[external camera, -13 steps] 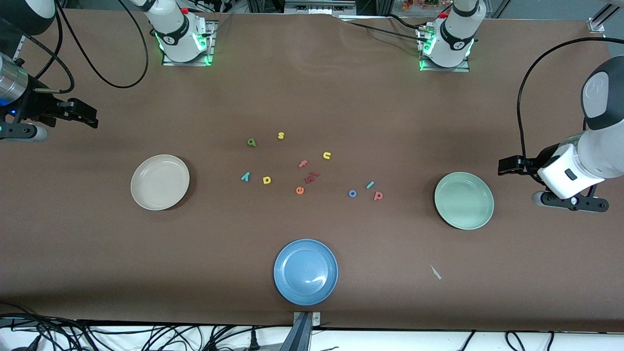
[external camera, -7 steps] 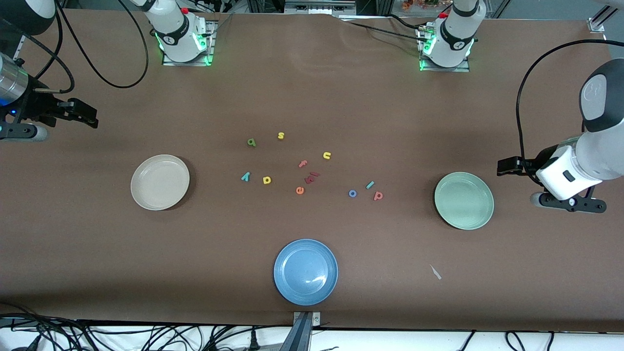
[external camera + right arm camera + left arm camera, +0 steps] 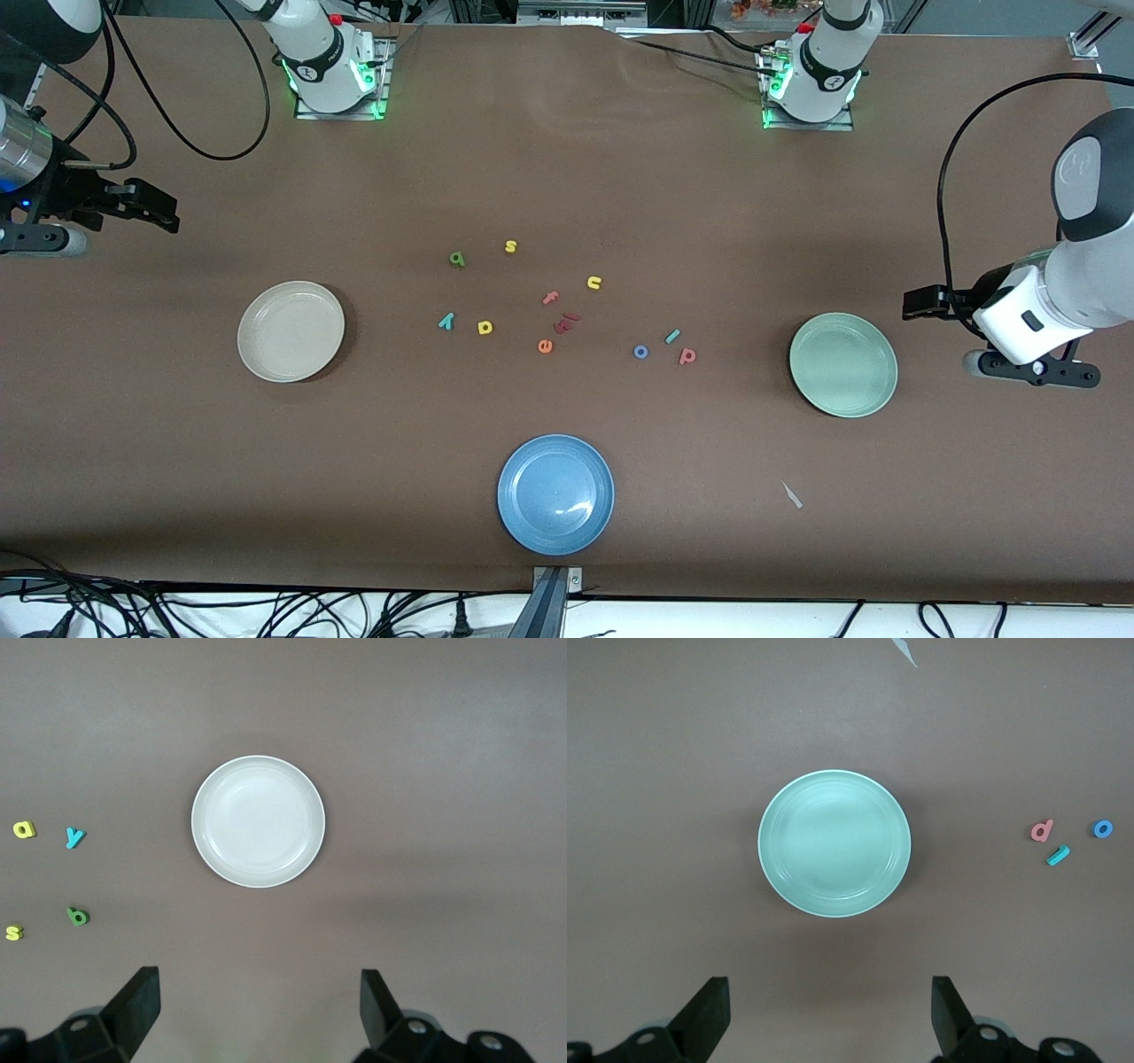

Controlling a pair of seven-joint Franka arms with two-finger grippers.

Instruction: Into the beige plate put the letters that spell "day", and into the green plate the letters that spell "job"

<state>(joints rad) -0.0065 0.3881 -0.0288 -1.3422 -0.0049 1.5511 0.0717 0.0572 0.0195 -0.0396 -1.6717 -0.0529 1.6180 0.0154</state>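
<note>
Left gripper (image 3: pixel 921 304): I saw it spread wide, holding nothing, up over the table (image 3: pixel 567 177) at the left arm's end, beside the green plate (image 3: pixel 842 364).
Right gripper (image 3: pixel 155 213): fingers apart too, nothing in them — over the right arm's end, well apart from the beige plate (image 3: pixel 291 330).
"day" letters: pink "d" toward the green plate; yellow "a" (image 3: pixel 457 259), teal "y" (image 3: pixel 446 321) lay on the table nearer the beige plate.
"job" letters: teal "j" (image 3: pixel 672 336), blue "o" (image 3: pixel 640 352) — clustered toward the green plate; green "b" nearer the beige plate.
</note>
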